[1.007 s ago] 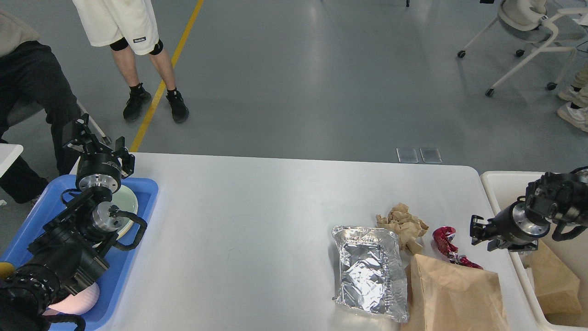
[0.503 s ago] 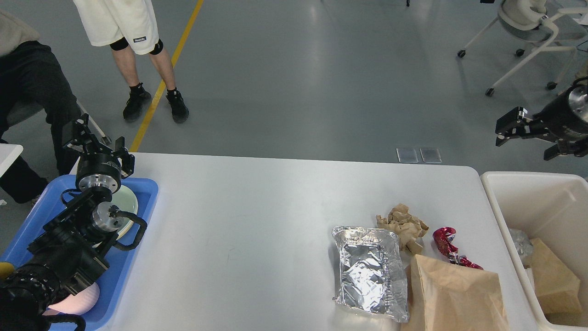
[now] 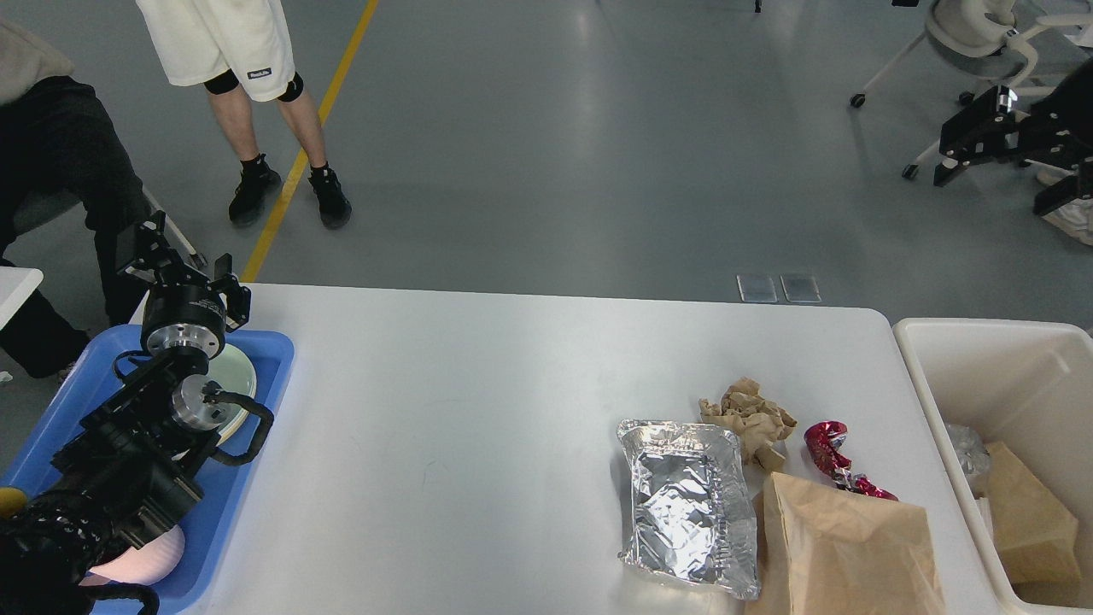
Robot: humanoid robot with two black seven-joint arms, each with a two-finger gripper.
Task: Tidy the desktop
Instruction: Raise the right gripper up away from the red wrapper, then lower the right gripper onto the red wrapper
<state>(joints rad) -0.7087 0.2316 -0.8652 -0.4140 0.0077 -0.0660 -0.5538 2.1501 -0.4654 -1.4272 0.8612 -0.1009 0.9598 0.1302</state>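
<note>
The white desktop (image 3: 478, 401) fills the middle of the head view. On its right front lie a crumpled foil tray (image 3: 687, 504), a ball of crumpled brown paper (image 3: 751, 418), a red wrapper (image 3: 832, 457) and a flat brown paper bag (image 3: 845, 547). My left gripper (image 3: 184, 260) is open and empty, raised above the far end of the blue tray (image 3: 256, 444). My right gripper (image 3: 956, 149) is open and empty, held high at the far right, well above the cream bin (image 3: 939, 342) and apart from everything on the desktop.
The blue tray holds a pale plate (image 3: 242, 376) and a pink bowl (image 3: 141, 559), partly hidden by my left arm. The cream bin holds a brown paper bag (image 3: 1025, 512) and clear plastic. People stand and sit beyond the far left corner. A wheeled chair (image 3: 982, 51) stands at the far right.
My right gripper has risen from beside the red wrapper at the bin's edge, up and to the right, empty. My left arm and the things on the desktop have not moved.
</note>
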